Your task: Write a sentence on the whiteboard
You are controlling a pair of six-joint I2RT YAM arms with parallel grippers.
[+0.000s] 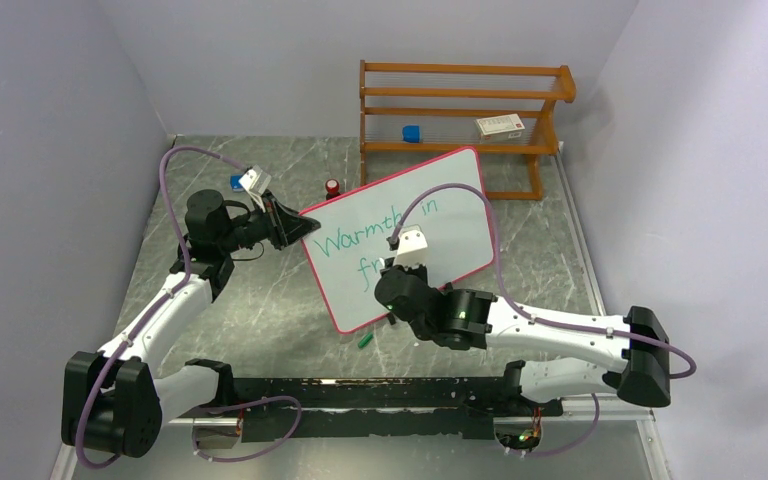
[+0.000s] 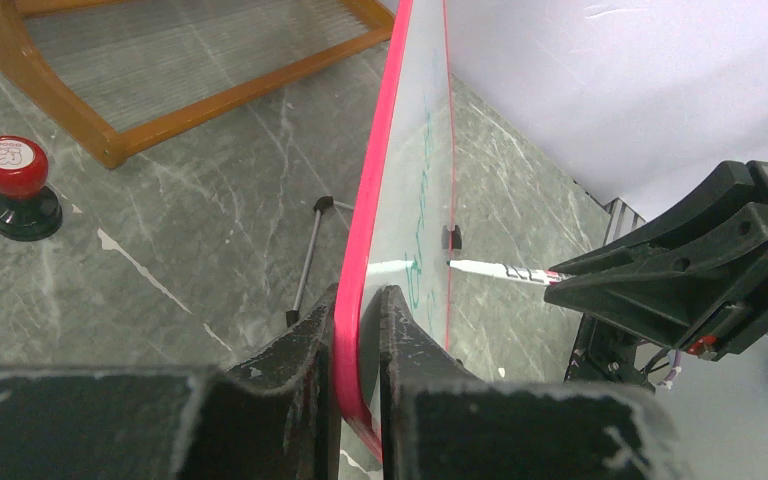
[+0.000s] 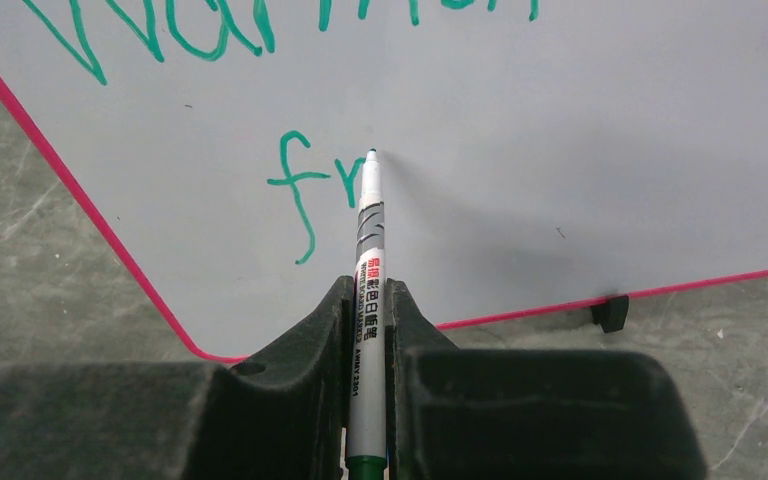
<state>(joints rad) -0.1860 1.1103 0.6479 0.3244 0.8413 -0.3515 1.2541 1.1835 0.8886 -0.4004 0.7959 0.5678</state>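
From above, the whiteboard (image 1: 340, 275) stands tilted on the table (image 1: 260, 300), in front of the wooden rack (image 1: 460, 110). Your left gripper (image 1: 293, 226) is at its left edge. Your right gripper (image 1: 398, 272) is at the face below "Warmth in", where line 2 begins "fr". A green cap (image 1: 365, 340) lies on the table just beside the board's near corner.

In the left wrist view, the left gripper (image 2: 360, 300) has its fingers (image 2: 300, 350) pinching the pink frame of the whiteboard (image 2: 410, 150). Clamp firmly, so the board cannot rock back under the pen.

In the right wrist view, the right gripper (image 3: 368, 295) is pressed tight on the barrel of the marker (image 3: 370, 225). The tip meets the whiteboard (image 3: 580, 120) just right of the "r". Press lightly and move slowly rightward along 1 level line. Match the height of "fr" and lift cleanly between letters. Mind the room left before the right-hand frame.
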